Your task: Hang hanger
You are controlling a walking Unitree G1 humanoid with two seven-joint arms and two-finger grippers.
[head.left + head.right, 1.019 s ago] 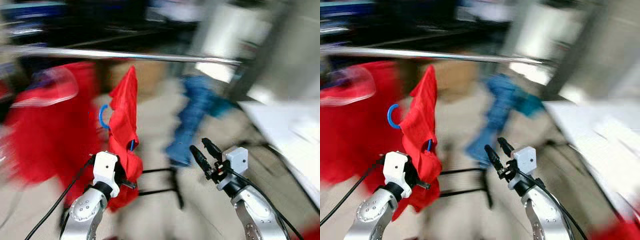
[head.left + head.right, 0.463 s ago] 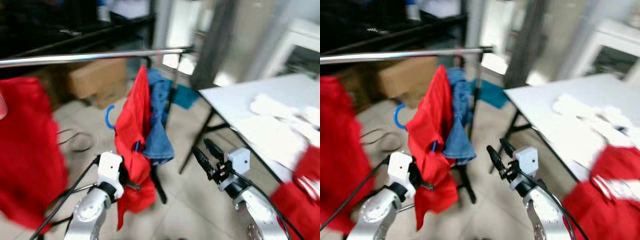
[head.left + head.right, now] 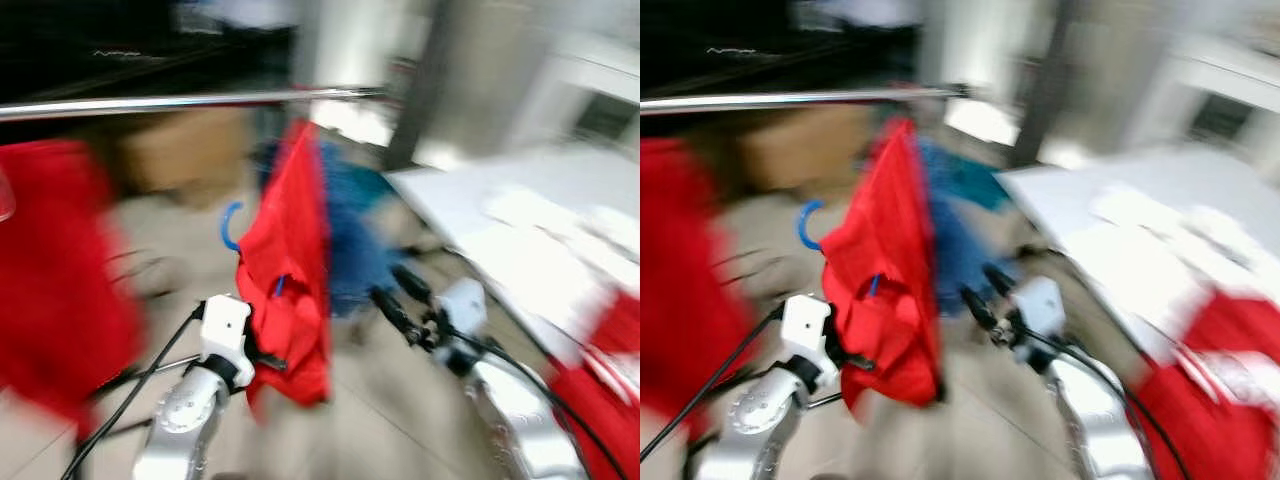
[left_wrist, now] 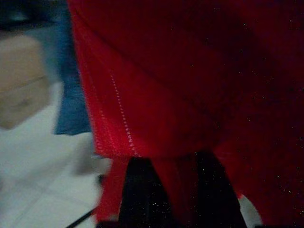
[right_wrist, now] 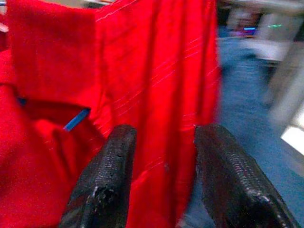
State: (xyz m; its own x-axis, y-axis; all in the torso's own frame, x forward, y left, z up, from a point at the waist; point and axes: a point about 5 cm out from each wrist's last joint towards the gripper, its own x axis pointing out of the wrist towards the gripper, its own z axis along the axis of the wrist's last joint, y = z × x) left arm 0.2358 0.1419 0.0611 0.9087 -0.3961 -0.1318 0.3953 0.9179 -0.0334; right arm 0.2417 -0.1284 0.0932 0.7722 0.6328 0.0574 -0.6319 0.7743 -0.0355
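Here, the left end effector (image 3: pixel 262 357) gripped a red garment (image 3: pixel 290 275) on a blue hanger (image 3: pixel 229 224), held below the metal rail (image 3: pixel 190 101). The right end effector (image 3: pixel 400 300) was open, empty. Hanging seemingly remained undone.

Heavy motion blur across both eye views, smearing floor, table (image 3: pixel 560 250) and background into streaks. Bright daylight from the far right; dark shade at far left. Thin glare line along the metal rail (image 3: pixel 190 101). Left wrist view very dim and grainy. Right wrist view bright, soft, blurred toward its edges.
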